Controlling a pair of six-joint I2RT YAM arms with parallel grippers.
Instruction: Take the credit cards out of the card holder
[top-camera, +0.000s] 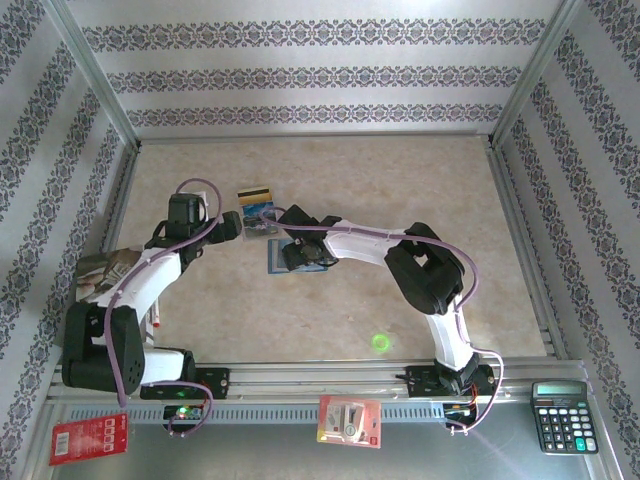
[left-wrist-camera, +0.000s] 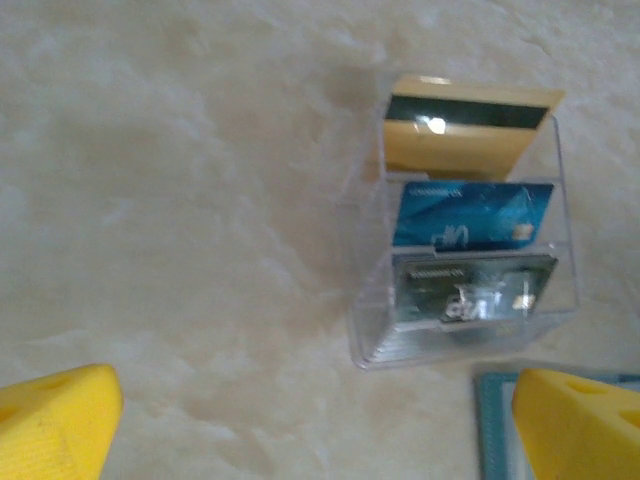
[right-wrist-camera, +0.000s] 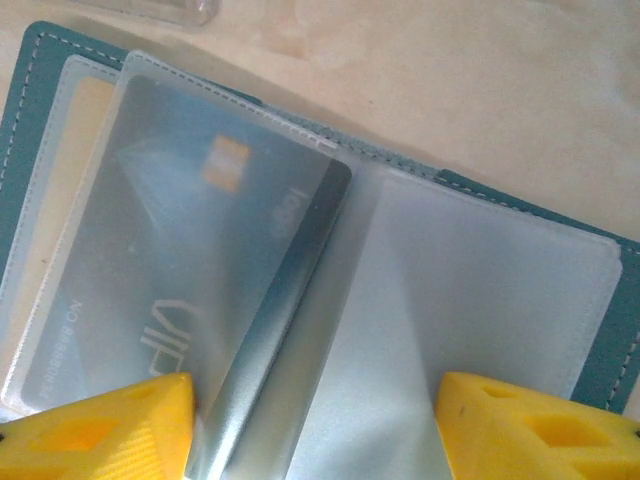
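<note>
The slate-blue card holder (right-wrist-camera: 40, 60) lies open on the table, with frosted plastic sleeves (right-wrist-camera: 480, 300) fanned across both panels. A grey card (right-wrist-camera: 170, 280) sits inside a left sleeve, and a tan card edge (right-wrist-camera: 88, 95) shows behind it. My right gripper (right-wrist-camera: 320, 440) hovers open just over the holder (top-camera: 276, 262), its yellow fingertips (right-wrist-camera: 110, 430) wide apart on either side of the sleeves' fold. A clear stand (left-wrist-camera: 365, 335) holds a gold card (left-wrist-camera: 465, 145), a blue card (left-wrist-camera: 470, 215) and a dark silvery card (left-wrist-camera: 470, 290). My left gripper (left-wrist-camera: 320, 430) is open and empty beside the stand (top-camera: 258, 208).
Red-and-white packets (top-camera: 90, 438) (top-camera: 348, 420) and a black calculator (top-camera: 563, 415) lie on the near metal ledge. A printed booklet (top-camera: 98, 270) sits by the left arm. A green light spot (top-camera: 380, 342) marks the table. Metal frame rails border the table.
</note>
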